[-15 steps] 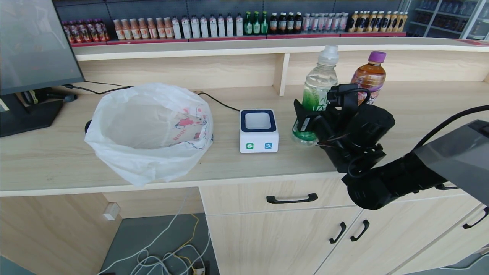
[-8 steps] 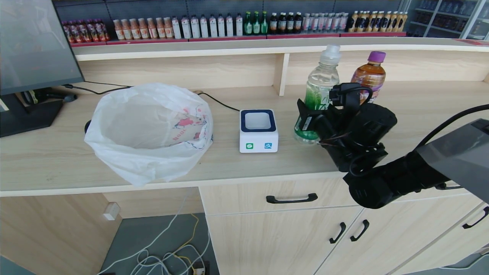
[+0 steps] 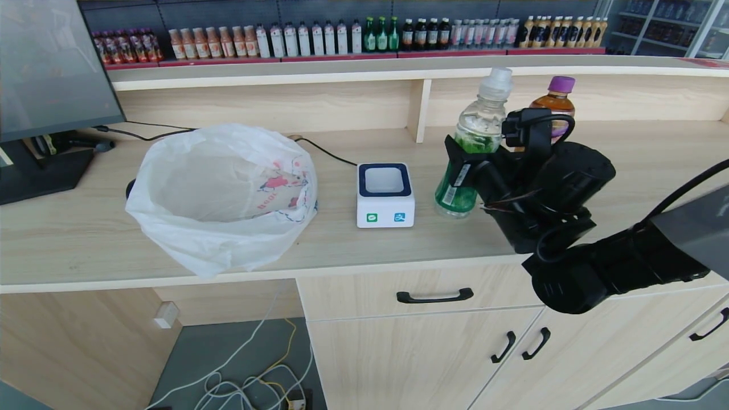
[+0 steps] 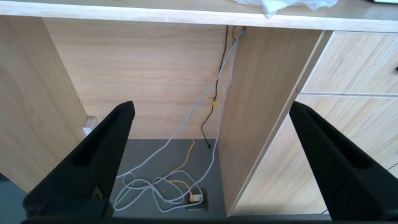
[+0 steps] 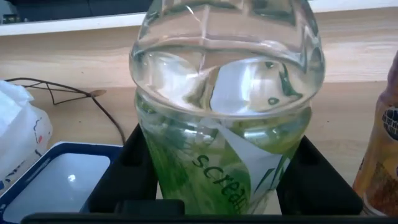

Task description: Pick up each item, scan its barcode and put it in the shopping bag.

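A clear bottle with a green label and white cap [image 3: 472,148] is held just above the counter, right of the white scanner box [image 3: 385,195]. My right gripper [image 3: 475,171] is shut on the bottle's lower half, which tilts slightly. In the right wrist view the bottle [image 5: 227,118] stands between the black fingers [image 5: 323,180], with the scanner [image 5: 56,186] off to one side. A brown bottle with a purple cap [image 3: 555,99] stands behind my right arm. The open white shopping bag [image 3: 225,193] sits left of the scanner. My left gripper [image 4: 214,168] hangs open below the counter.
A monitor [image 3: 48,68] on a black stand is at the counter's far left, with cables running behind the bag. A raised wooden shelf [image 3: 421,108] runs along the counter's back. Drawers and cabinet doors [image 3: 435,296] are below; loose cables [image 4: 186,180] lie on the floor.
My right gripper has lifted the green-label bottle off the counter and drawn it slightly up and right; the bottle now tilts. The brown bottle is more hidden behind the arm.
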{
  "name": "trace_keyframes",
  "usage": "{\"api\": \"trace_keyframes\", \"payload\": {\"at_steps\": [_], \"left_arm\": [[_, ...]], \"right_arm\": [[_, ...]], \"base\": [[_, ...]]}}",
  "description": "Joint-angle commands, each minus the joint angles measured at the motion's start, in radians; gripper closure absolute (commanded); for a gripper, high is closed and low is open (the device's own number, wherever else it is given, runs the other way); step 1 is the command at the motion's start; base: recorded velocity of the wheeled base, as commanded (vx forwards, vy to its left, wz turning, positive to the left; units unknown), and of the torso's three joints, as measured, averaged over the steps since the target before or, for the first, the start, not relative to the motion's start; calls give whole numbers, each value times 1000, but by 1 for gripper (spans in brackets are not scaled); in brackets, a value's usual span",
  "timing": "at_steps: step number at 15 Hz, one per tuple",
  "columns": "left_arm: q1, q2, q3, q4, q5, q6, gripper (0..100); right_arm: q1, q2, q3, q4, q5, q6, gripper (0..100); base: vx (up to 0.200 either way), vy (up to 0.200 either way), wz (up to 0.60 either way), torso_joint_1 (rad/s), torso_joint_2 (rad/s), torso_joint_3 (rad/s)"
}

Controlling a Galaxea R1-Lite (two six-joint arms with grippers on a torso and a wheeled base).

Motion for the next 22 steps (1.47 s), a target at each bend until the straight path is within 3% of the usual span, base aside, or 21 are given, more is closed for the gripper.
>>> {"api": "trace_keyframes", "payload": {"at_steps": [1, 6, 14, 22], "left_arm": [[0, 0, 1, 0, 0, 0, 0], [0, 0, 1, 0, 0, 0, 0], [0, 0, 1, 0, 0, 0, 0], [0, 0, 1, 0, 0, 0, 0]], "right_arm": [[25, -42, 12, -2, 0, -1, 100], [61, -156, 117, -3, 25, -7, 100], [157, -392, 440, -8, 26, -10, 100], [160, -683, 735, -11, 86, -54, 100]], "base": [[0, 0, 0, 0, 0, 0], [0, 0, 0, 0, 0, 0], [0, 0, 0, 0, 0, 0], [0, 0, 0, 0, 0, 0]]}}
